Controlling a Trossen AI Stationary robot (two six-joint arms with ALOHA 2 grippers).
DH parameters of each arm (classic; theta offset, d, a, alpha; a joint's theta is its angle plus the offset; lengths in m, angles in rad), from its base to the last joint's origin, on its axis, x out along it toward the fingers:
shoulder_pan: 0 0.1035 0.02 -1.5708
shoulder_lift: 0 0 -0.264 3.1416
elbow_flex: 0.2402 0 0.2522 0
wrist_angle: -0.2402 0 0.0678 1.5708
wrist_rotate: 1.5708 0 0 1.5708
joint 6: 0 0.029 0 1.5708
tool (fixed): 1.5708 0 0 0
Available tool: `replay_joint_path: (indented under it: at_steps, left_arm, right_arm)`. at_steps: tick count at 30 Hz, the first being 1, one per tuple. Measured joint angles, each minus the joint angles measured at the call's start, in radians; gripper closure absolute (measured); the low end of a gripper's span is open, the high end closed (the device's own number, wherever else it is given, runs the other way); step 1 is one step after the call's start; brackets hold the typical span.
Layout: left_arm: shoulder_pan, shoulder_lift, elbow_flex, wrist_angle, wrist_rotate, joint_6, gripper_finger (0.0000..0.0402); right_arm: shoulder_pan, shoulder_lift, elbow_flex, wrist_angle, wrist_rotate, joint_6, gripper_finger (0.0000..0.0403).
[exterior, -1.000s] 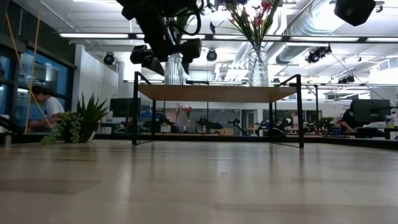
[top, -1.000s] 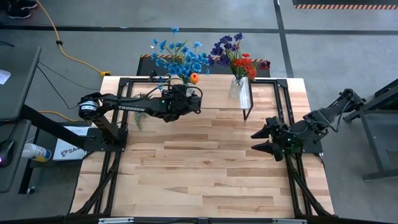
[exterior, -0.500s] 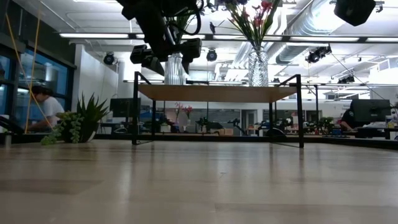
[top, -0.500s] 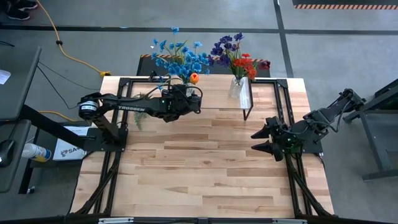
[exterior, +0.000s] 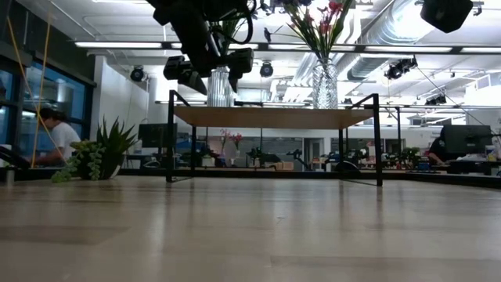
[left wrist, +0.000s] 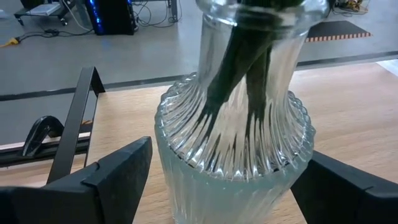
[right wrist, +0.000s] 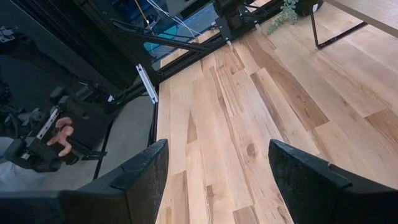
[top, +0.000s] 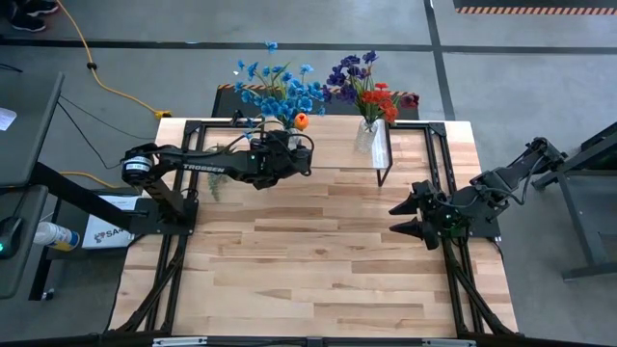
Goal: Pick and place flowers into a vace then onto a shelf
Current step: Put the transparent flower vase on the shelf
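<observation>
While both bunches already stand in vases on the shelf (top: 333,145), the entry records the scene with the shelf as its landmark.

Item one: ribbed glass vase (left wrist: 233,158) holding the blue flowers (top: 280,89) with one orange bloom, at the shelf's left end. The left gripper (top: 294,154) sits at this vase, its fingers spread wide to either side of the glass; the left wrist view shows a gap on both sides, so nothing is gripped. Dark stems run down through the narrow neck.

Item two: second glass vase (top: 366,135) holding the red and purple flowers (top: 371,92), at the shelf's right end, upright and apart from both arms.

Item three: the right gripper (top: 407,219), parked well off the shelf's right end over bare tabletop (top: 308,260), its fingers apart and empty.

Item four: small spiky potted plant (exterior: 106,153), on the table off the shelf's left end.

Judgement: the placing appears done or nearly so. Good practice for the release is to keep the fingers fully spread and draw the left gripper straight back and level from the vase, avoiding any sideways brush against the ribbed wall or the overhanging blooms, since a tall, top-heavy vase near the shelf's edge could tip.
</observation>
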Motion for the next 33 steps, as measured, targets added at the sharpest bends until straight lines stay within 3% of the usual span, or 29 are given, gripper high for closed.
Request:
replay_joint_path:
  at_steps: [33]
  left_arm:
    - [0.000,0.000,0.000,0.015,0.010,0.023,0.0018]
  right_arm:
    - [0.000,0.000,0.000,0.000,0.008,0.000,0.0137]
